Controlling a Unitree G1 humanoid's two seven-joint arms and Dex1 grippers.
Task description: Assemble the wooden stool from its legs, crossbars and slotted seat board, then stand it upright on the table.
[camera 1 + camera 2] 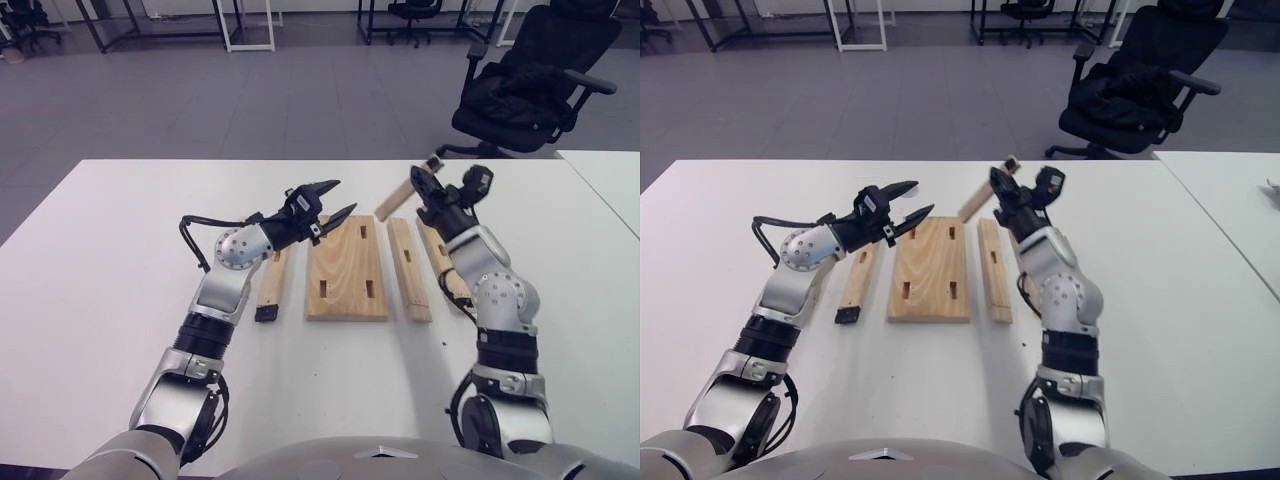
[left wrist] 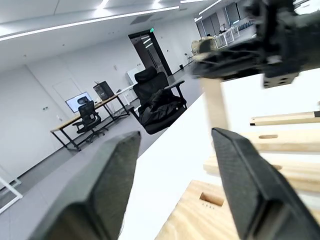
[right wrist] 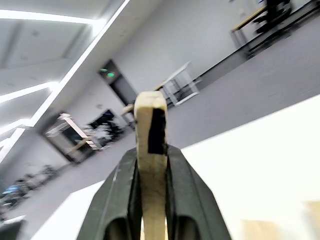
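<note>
The slotted seat board [image 1: 347, 268] lies flat in the middle of the white table [image 1: 110, 250]. My left gripper [image 1: 343, 196] hovers open above the board's far left corner, nothing between its fingers [image 2: 102, 190]. My right gripper [image 1: 422, 185] is shut on a wooden leg [image 1: 398, 199], held tilted in the air beyond the board's far right corner. That same leg [image 3: 151, 150] sits between the right gripper's closed jaws in the right wrist view. Another leg [image 1: 272, 285] with a dark end lies left of the board. Three more wooden pieces [image 1: 408, 268] lie to the board's right.
The outer wooden piece [image 1: 437, 255] is partly covered by my right forearm. A black office chair [image 1: 535, 80] stands on the floor beyond the table's far right corner. A second white table [image 1: 605, 185] borders the right side. Bare tabletop stretches left and in front.
</note>
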